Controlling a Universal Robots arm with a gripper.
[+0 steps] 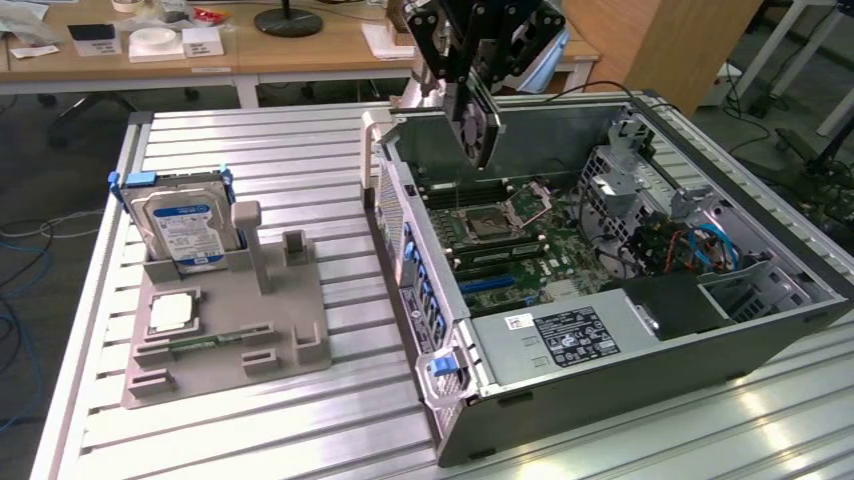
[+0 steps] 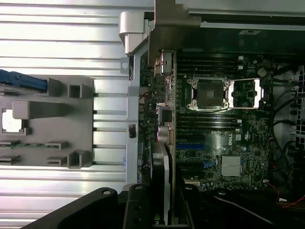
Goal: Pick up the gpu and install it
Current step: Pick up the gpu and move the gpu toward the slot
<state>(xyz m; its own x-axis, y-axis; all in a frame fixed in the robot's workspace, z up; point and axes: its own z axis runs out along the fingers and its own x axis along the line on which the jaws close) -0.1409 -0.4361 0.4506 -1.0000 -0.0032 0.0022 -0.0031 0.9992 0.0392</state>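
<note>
We see the gripper [image 1: 470, 72] clamped on the gpu [image 1: 478, 125], jaws pressed to both faces. The card hangs edge-down over the open pc case [image 1: 747, 330], above the motherboard [image 1: 534, 255] by the CPU socket [image 1: 497, 215], not seated. In the wrist view the card shows edge-on, running along the board's rear edge. The case lies on its side on a ribbed aluminium table [image 1: 267, 420], its slots running across and catching glare at the near corner. Toward the exterior view's left, just beside the case, sits a grey fixture [image 1: 274, 310] w/ a hard drive [image 1: 187, 228] standing upright and a CPU chip [image 1: 174, 313] lying flat. In the bg there are wooden desks [image 1: 267, 60] w/ a black lamp base [image 1: 288, 20] and white boxes [image 1: 158, 42], plus a wooden cabinet [image 1: 674, 50]. Cables [image 1: 27, 260] trail over the dark floor.
</note>
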